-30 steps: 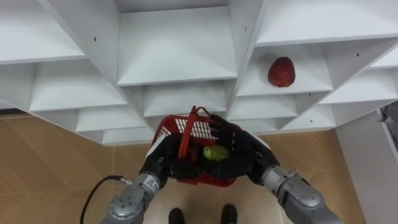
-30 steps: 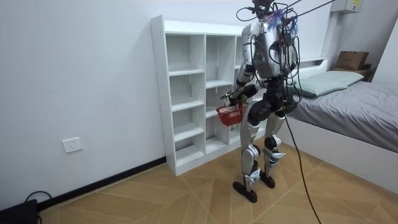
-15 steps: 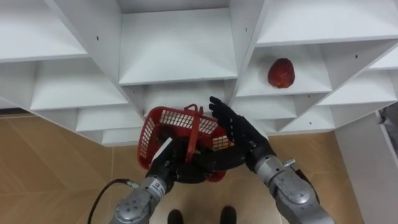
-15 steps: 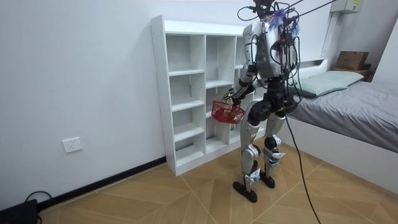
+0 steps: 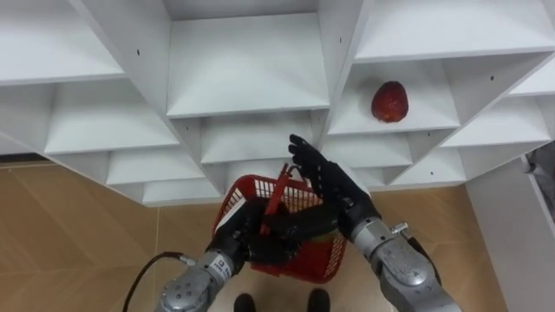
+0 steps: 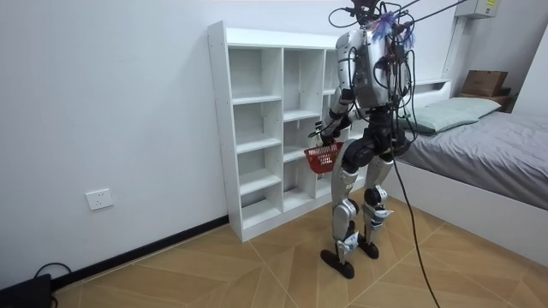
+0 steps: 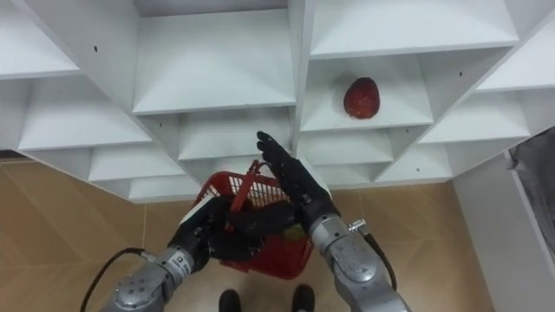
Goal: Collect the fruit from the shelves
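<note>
The right hand (image 5: 325, 186) and the left hand (image 5: 251, 243) cover most of the red plastic mesh basket (image 5: 317, 256) just beneath them; what lies inside cannot be told.

Bright, even indoor light casts soft shadows inside the closet (image 5: 251, 69), whose edges splay outward in the eye views.

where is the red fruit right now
The red fruit sits on a closet shelf in the eye views' upper right, above the red basket.

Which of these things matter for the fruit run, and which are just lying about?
Job: red fruit, red basket in left hand, right hand, closet.
Lying about: bed, wall socket, box.
</note>
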Controlling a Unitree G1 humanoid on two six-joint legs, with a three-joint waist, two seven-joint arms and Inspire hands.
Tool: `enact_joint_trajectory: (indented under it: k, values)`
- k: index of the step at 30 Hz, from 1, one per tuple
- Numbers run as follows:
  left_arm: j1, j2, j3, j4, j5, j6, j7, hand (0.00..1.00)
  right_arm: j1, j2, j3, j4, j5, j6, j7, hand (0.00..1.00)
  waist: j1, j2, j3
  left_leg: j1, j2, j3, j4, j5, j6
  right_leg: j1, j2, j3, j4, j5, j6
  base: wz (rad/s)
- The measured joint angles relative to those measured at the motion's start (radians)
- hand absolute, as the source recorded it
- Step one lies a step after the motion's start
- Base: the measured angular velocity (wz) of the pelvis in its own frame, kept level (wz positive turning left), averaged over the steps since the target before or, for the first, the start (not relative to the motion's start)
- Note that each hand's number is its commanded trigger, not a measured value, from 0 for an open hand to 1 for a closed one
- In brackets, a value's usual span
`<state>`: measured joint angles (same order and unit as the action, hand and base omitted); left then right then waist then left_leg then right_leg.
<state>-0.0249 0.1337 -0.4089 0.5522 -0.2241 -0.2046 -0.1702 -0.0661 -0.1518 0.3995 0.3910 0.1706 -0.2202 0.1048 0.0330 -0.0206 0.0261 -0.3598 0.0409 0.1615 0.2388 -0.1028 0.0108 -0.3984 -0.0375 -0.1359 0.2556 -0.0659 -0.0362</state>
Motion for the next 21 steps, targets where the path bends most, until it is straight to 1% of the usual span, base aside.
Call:
enact_joint_trajectory:
  k: [3,8,12,15,18,20,21]
  values:
    - [0.001,0.008,0.001,0.012,0.005,0.0,-0.009,1.0,-0.001,-0.002,0.0,0.0,-0.018,0.0,-0.02,0.0,-0.001,0.0,-0.0001,0.002,0.0,0.0,0.0,0.0,0.0,0.002,0.0,0.0,0.0,0.0,0.0,0.0]
    - [0.002,0.02,0.005,0.088,0.042,0.0,-0.01,1.0,0.001,-0.002,-0.012,0.013,-0.019,0.0,-0.034,0.0,-0.007,0.0,0.0,0.027,0.0,0.001,-0.005,0.0,0.0,0.026,0.001,0.003,-0.004,-0.001,0.0,0.0]
    - [0.0,0.029,0.025,0.143,0.08,0.0,-0.006,1.0,0.007,0.0,-0.033,0.031,-0.024,0.0,-0.068,0.0,-0.008,0.0,0.0,0.048,0.0,0.001,-0.009,0.0,0.0,0.048,0.004,0.005,-0.013,0.0,0.0,-0.01]
    - [0.013,0.036,0.037,0.16,0.082,0.001,0.006,1.0,0.012,-0.001,-0.035,0.03,-0.029,0.0,-0.097,0.0,-0.008,0.001,-0.0001,0.058,0.0,0.005,-0.014,0.0,-0.001,0.053,0.006,0.009,-0.013,0.0,0.0,-0.07]
    - [0.021,0.036,0.046,0.184,0.083,0.0,0.006,1.0,0.033,-0.011,-0.034,0.03,-0.06,-0.004,-0.125,0.0,-0.009,0.001,-0.0002,0.089,0.0,0.003,-0.02,-0.004,-0.005,0.086,0.008,0.009,-0.022,-0.001,0.001,0.0]
    - [0.034,0.038,0.054,0.185,0.084,0.0,0.007,1.0,0.055,-0.02,-0.034,0.018,-0.061,-0.011,-0.136,0.0,-0.008,0.002,-0.0014,0.111,0.0,0.004,-0.031,-0.005,-0.005,0.108,0.012,0.009,-0.035,-0.002,0.001,0.0]
    - [0.039,0.039,0.056,0.182,0.084,0.0,0.01,1.0,0.073,-0.026,-0.035,-0.003,-0.06,-0.012,-0.148,0.0,-0.008,0.003,-0.0054,0.112,0.001,0.004,-0.033,-0.005,-0.005,0.109,0.014,0.008,-0.036,-0.003,0.002,0.0]
